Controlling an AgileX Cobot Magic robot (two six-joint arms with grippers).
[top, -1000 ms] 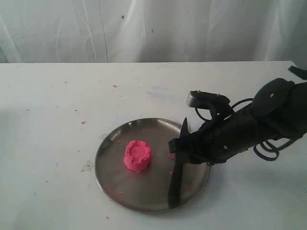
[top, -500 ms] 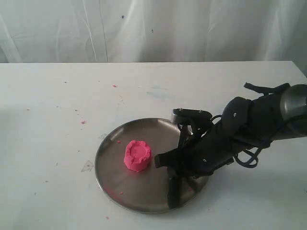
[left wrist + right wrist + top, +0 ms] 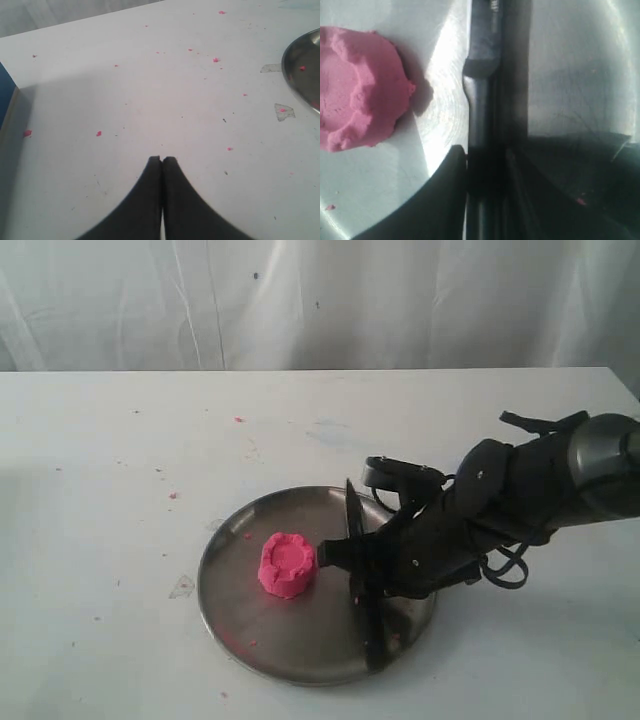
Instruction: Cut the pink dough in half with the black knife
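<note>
The pink dough (image 3: pixel 287 564), one round lump with a dented top, sits left of centre on the steel plate (image 3: pixel 290 640). My right gripper (image 3: pixel 350 558) is shut on the black knife (image 3: pixel 353 515), just right of the dough. The knife runs front to back across the plate, its point toward the back rim. In the right wrist view the knife (image 3: pixel 482 75) lies between my right gripper's (image 3: pixel 487 162) fingers, a short gap from the dough (image 3: pixel 357 90). My left gripper (image 3: pixel 162 159) is shut and empty over bare table, out of the exterior view.
Tiny pink crumbs (image 3: pixel 172 495) dot the white table (image 3: pixel 120 440) and the plate. A white curtain hangs behind the table. The plate's rim (image 3: pixel 300 65) shows at the edge of the left wrist view.
My right arm has come lower over the plate, with the knife still just beside the dough. The dough has not moved.
</note>
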